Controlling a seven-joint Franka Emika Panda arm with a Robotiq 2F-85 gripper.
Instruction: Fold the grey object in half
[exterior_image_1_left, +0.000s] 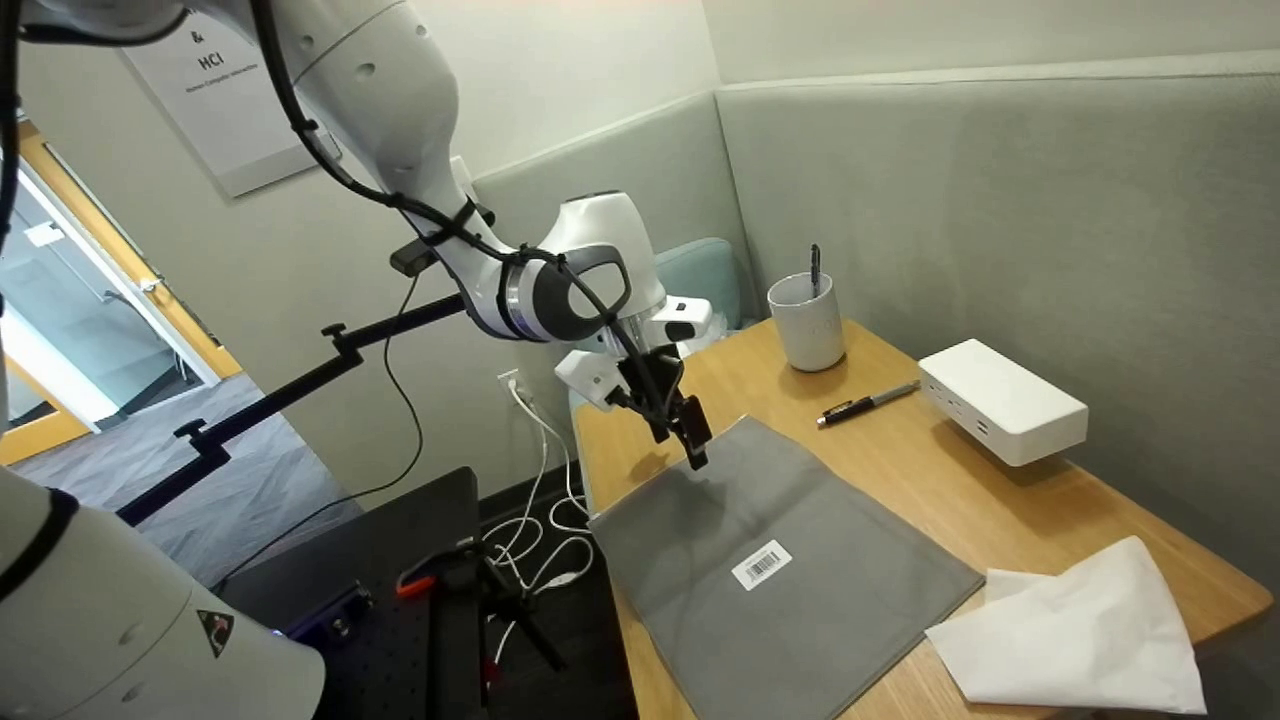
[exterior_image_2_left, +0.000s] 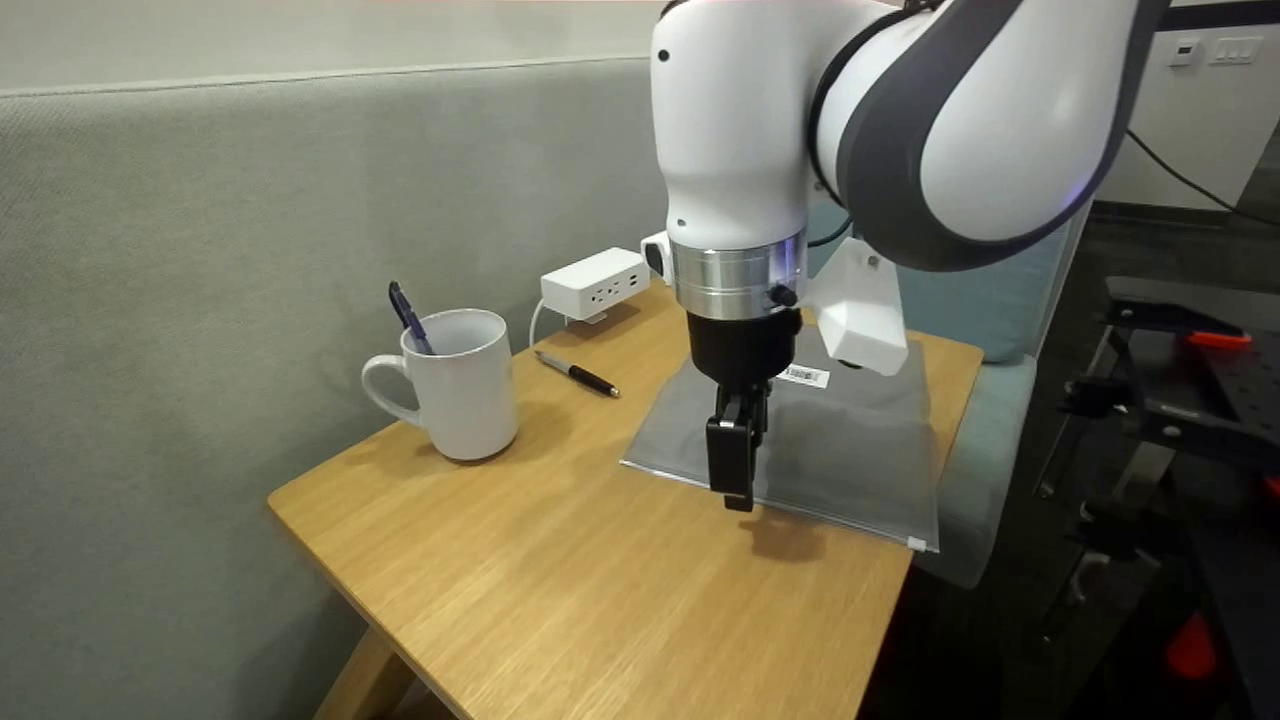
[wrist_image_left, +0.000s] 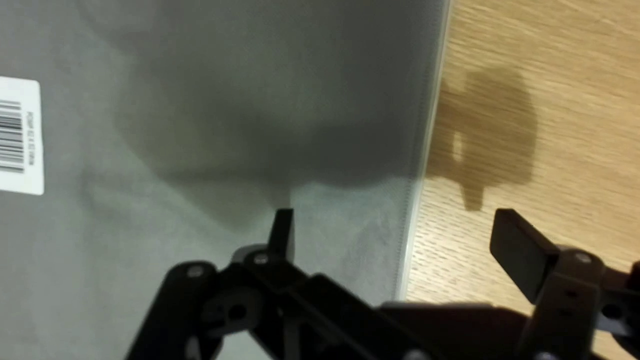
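Observation:
The grey object is a flat, thin grey zip bag (exterior_image_1_left: 800, 620) with a white barcode label (exterior_image_1_left: 762, 565). It lies unfolded on the wooden table, and shows in both exterior views (exterior_image_2_left: 850, 460). Its clear zip edge faces the viewer in an exterior view, with a white slider (exterior_image_2_left: 916, 544) at one corner. My black gripper (exterior_image_1_left: 690, 445) points down above this edge, apart from the bag; it also shows in an exterior view (exterior_image_2_left: 738, 490). In the wrist view the gripper (wrist_image_left: 395, 212) is open and empty. One finger is over the bag (wrist_image_left: 345, 225), the other over bare wood.
A white mug (exterior_image_1_left: 808, 330) holding a pen stands near the wall side, also in an exterior view (exterior_image_2_left: 465, 390). A black and silver pen (exterior_image_1_left: 868, 403) and a white power outlet box (exterior_image_1_left: 1003, 400) lie beyond the bag. A crumpled white paper (exterior_image_1_left: 1070, 640) lies by a bag corner.

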